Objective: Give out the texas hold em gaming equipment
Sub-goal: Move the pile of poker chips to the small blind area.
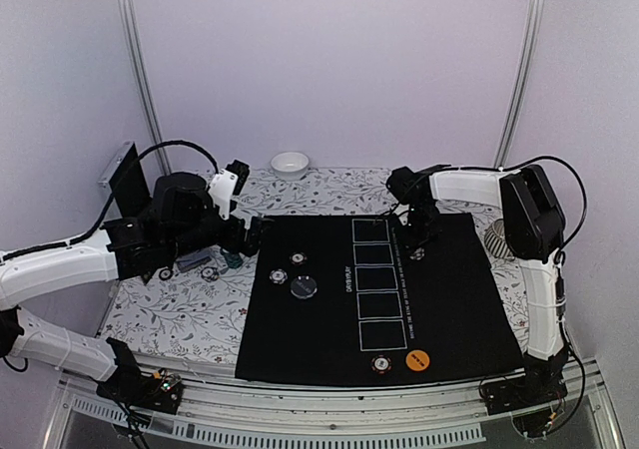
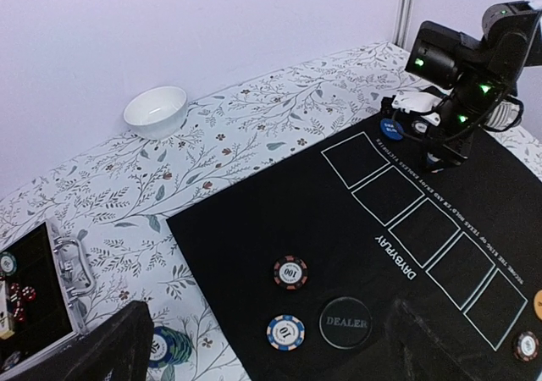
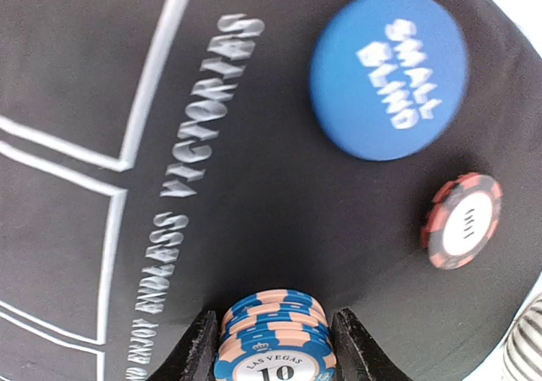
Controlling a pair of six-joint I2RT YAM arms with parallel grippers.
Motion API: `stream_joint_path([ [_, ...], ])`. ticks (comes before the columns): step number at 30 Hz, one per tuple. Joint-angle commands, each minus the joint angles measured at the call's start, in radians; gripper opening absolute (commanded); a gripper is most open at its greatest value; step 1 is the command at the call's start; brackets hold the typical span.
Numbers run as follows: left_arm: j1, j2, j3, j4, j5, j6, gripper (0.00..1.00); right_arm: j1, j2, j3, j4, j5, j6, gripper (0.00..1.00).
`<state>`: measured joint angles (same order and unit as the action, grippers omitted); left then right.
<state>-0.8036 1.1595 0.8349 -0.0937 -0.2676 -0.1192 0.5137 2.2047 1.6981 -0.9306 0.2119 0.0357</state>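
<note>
blue chips [image 3: 273,320] are pinched in a stack by the right end effector [image 3: 275,337] over the black mat [image 3: 254,144], near the blue disc [image 3: 388,74]; level lowering and a slow release are advised. left end effector [image 1: 252,237] is spread wide, empty.

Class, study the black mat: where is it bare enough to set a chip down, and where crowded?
Bare: the mat right of the five rectangles, down to the orange disc, and inside the rectangles. Crowded: the far end, where the right pincer holds blue chips beside the blue disc, and left of the rectangles around the dealer button.
</note>
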Motion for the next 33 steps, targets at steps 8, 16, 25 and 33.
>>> stream_joint_path([
  [8, 0.021, -0.014, -0.007, -0.019, -0.019, 0.02, 0.98, -0.065, 0.021, -0.001, 0.019, 0.021, -0.023, 0.1],
  [16, 0.023, -0.012, -0.005, -0.028, -0.02, 0.019, 0.98, -0.098, -0.025, -0.063, 0.042, 0.005, -0.004, 0.1],
  [25, 0.021, -0.003, 0.004, -0.032, -0.016, 0.021, 0.98, -0.1, -0.048, -0.107, 0.065, -0.018, 0.001, 0.25],
  [33, 0.031, 0.017, 0.025, -0.087, -0.027, -0.008, 0.98, -0.1, -0.071, -0.106, 0.066, -0.033, 0.01, 0.61],
])
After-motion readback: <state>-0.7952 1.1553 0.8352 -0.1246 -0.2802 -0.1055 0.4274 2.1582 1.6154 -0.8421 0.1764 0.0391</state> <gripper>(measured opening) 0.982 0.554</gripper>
